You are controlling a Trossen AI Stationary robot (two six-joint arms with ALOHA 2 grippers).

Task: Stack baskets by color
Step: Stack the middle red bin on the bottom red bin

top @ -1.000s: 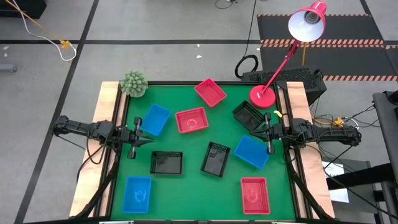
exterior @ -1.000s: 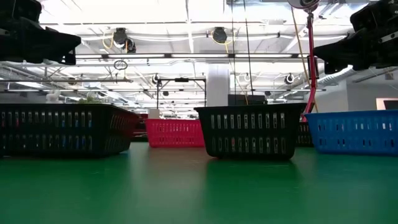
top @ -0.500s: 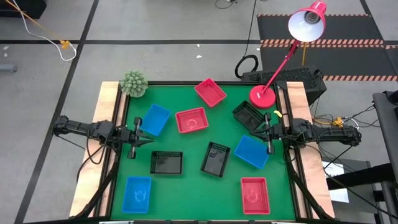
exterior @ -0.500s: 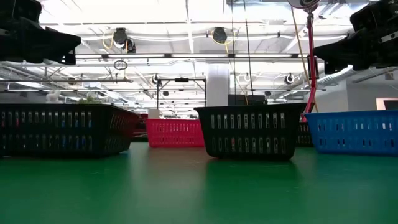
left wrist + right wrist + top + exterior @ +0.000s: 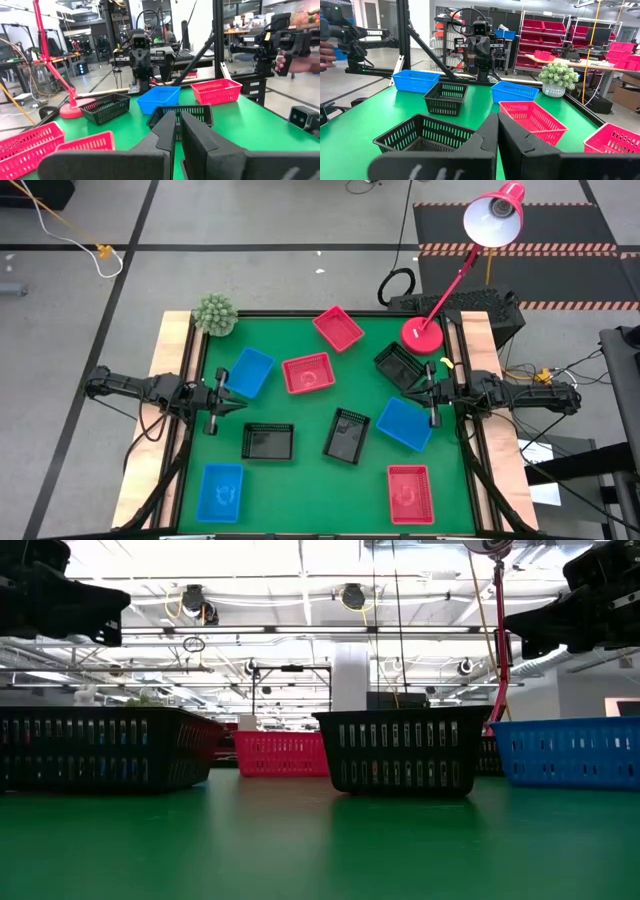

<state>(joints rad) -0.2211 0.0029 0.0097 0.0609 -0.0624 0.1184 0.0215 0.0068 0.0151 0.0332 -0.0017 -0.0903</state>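
Left gripper (image 5: pixel 232 395), jaws near-closed on nothing, just beside blue basket (image 5: pixel 248 372) at one o'clock, long axis toward one o'clock. Right gripper (image 5: pixel 417 392), jaws pressed together and empty, between black basket (image 5: pixel 397 366) at eleven o'clock and second blue basket (image 5: pixel 404 424) at seven o'clock

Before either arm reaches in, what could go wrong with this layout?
The black basket sits close to the lamp base, so a reach by the right gripper might knock the lamp. The blue basket lies right under that gripper; descending could clip its rim.
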